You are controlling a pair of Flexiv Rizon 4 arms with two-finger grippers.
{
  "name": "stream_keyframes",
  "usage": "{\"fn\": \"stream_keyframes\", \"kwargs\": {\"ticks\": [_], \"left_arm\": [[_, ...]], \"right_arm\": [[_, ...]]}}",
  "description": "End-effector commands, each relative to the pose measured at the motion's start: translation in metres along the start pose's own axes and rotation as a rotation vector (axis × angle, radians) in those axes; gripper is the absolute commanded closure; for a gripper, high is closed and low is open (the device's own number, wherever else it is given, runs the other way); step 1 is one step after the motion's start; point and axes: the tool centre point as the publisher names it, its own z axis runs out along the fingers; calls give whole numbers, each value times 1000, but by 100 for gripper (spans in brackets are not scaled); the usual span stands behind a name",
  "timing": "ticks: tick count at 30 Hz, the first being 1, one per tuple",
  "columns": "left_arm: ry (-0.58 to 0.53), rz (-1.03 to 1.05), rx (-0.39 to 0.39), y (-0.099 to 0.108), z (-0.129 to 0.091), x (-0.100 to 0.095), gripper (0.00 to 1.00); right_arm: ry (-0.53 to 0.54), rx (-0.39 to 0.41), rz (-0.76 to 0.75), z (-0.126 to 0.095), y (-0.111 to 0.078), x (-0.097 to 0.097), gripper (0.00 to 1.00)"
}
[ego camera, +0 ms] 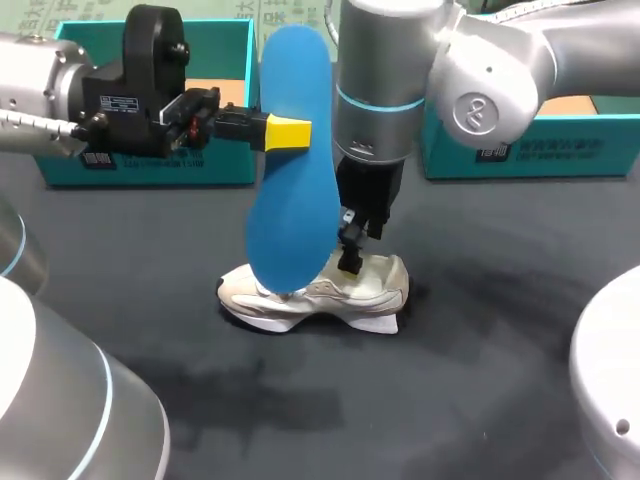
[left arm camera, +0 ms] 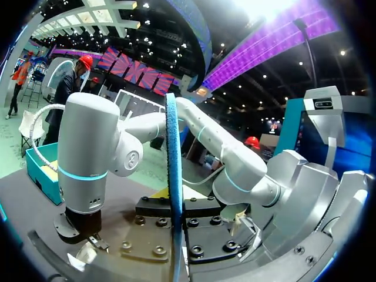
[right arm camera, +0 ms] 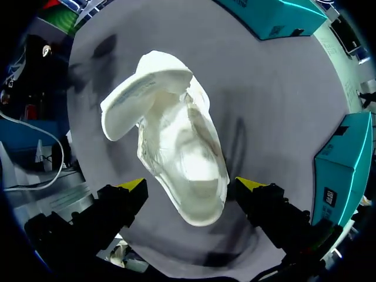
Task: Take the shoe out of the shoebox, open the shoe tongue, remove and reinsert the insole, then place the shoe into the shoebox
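A white shoe [ego camera: 315, 295] stands on its sole on the dark table, and from above I see into its opening [right arm camera: 176, 141]. My right gripper [ego camera: 352, 260] hangs over the heel end. It is open [right arm camera: 192, 185], with a yellow-tipped finger on each side of the heel. My left gripper [ego camera: 285, 133] is shut on the blue insole [ego camera: 290, 150]. The insole hangs upright above the shoe, and its lower tip reaches the toe area. In the left wrist view the insole [left arm camera: 173, 176] shows edge-on between that gripper's [left arm camera: 174, 202] fingers.
Two teal shoeboxes stand open at the back of the table, one at the left [ego camera: 150, 165] and one at the right [ego camera: 530, 150]. Both also show in the right wrist view [right arm camera: 276, 17] [right arm camera: 343, 170]. My right arm [left arm camera: 88, 153] stands close beside the insole.
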Motion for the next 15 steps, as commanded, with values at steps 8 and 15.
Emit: {"fn": "stream_keyframes", "kwargs": {"ticks": [8, 15], "left_arm": [[0, 0, 0, 1, 1, 0, 100], [0, 0, 0, 1, 1, 0, 100]], "right_arm": [[-13, 39, -32, 8, 32, -12, 0], [-6, 34, -45, 23, 42, -13, 0]]}}
